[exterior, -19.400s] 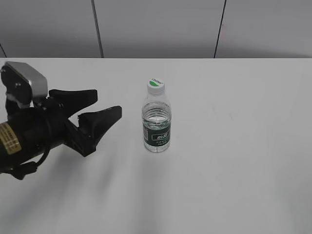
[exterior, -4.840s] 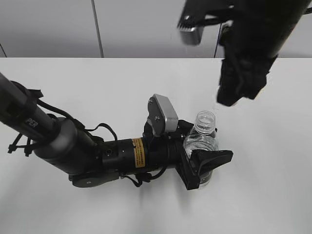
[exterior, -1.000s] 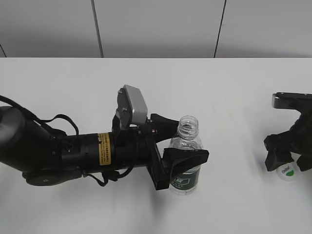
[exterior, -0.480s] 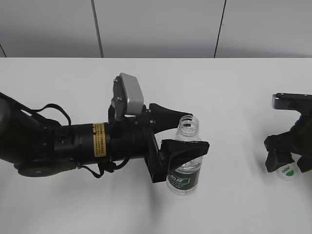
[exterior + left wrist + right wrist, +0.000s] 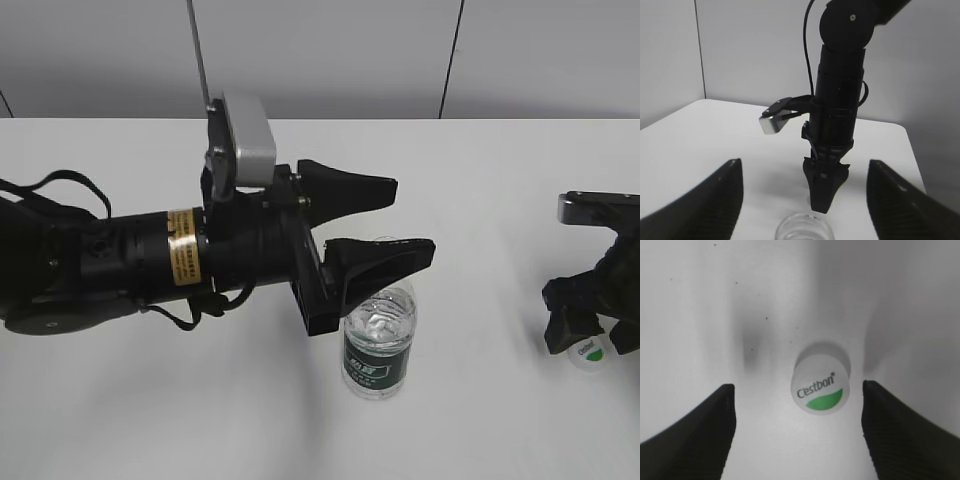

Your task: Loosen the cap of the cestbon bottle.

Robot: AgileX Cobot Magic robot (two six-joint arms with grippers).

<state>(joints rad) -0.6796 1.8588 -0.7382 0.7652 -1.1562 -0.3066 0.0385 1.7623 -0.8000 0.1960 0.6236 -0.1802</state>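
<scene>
The cestbon bottle stands upright on the white table, open-necked, with its dark green label toward me. Its open mouth shows at the bottom of the left wrist view. My left gripper is open and hangs just above the bottle, clear of it; its fingers frame the left wrist view. The white cap with a green half-moon and "Cestbon" text lies on the table at the right. My right gripper is open over the cap, and it stands at the right edge of the exterior view.
The white table runs back to a grey panelled wall. The left arm's black body lies across the left half of the table. The right arm stands upright beyond the bottle in the left wrist view.
My left gripper has let go of the bottle and risen above it. The bottle stays standing. The right gripper and the cap have come down to the table.
</scene>
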